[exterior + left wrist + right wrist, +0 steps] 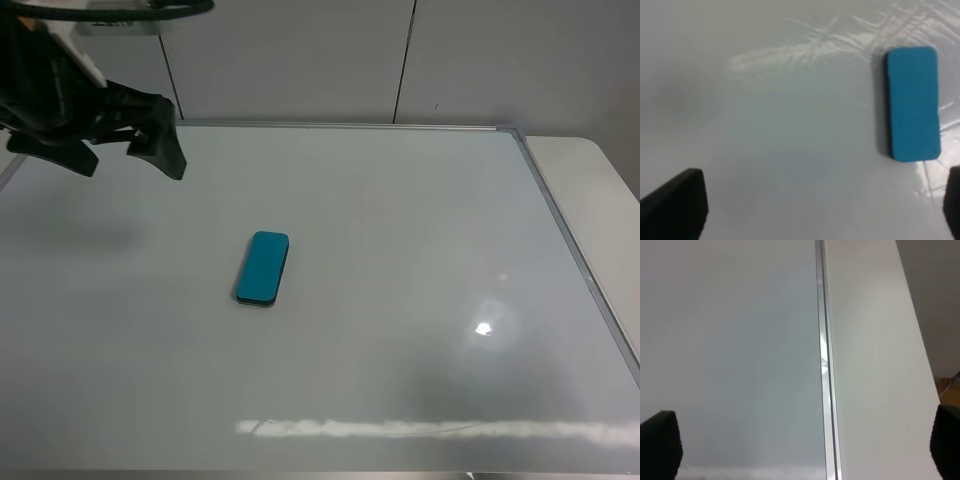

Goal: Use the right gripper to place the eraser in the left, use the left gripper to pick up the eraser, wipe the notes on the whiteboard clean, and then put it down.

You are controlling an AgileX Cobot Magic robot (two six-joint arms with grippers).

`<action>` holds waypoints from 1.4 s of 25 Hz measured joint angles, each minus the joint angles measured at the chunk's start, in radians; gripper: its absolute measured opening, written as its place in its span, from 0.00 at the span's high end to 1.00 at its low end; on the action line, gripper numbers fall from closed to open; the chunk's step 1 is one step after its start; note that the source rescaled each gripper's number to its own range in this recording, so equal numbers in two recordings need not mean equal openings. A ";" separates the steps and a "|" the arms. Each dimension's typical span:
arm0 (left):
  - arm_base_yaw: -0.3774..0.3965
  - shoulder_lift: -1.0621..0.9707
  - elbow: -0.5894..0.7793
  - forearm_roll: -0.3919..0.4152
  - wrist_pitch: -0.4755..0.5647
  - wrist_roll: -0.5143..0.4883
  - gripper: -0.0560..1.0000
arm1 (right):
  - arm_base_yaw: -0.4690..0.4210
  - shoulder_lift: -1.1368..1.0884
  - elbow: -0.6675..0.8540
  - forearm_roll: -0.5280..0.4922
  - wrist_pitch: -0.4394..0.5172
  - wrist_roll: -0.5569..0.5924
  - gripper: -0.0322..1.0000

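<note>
Left gripper: spread wide, empty, raised over the whiteboard's far left corner, well apart from the eraser lying flat mid-board. Right gripper: likewise agape, empty, over the board's frame. We see no notes; we judge the wipe done and the eraser set down, leaving only withdrawal.

The table is showing as a pale strip past the whiteboard's right frame, its rounded corner lying beyond the board's far right corner. The whiteboard is lying flat on the table and covering nearly all of it, its thin silver frame running along the far and right edges. In the right wrist view the frame is dividing the glossy board from the bare table beside it. The eraser is resting on the board, well apart from the frame.
</note>
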 joint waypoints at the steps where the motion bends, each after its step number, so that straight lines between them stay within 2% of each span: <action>1: 0.027 -0.058 0.019 0.011 0.001 0.001 0.11 | 0.000 0.000 0.000 0.000 0.000 0.000 0.00; 6: 0.182 -0.366 0.141 0.078 -0.011 -0.014 0.11 | 0.000 0.000 0.000 0.000 0.000 0.000 0.00; 12: 0.413 -0.739 0.293 0.085 -0.008 0.018 0.11 | 0.000 0.000 0.000 0.000 0.000 0.000 0.00; 15: 0.478 -0.912 0.350 0.085 0.021 0.057 0.11 | 0.000 0.000 0.000 0.000 0.000 0.000 0.00; 25: 0.493 -1.350 0.539 0.045 0.164 0.076 0.11 | 0.000 0.000 0.000 0.000 0.000 0.000 0.00; 27: 0.493 -1.373 0.552 0.037 0.191 0.076 0.11 | 0.000 0.000 0.000 0.000 0.000 0.000 0.00; 35: 0.494 -1.376 0.556 0.033 0.192 0.079 0.11 | 0.000 0.000 0.000 0.000 0.000 0.000 0.00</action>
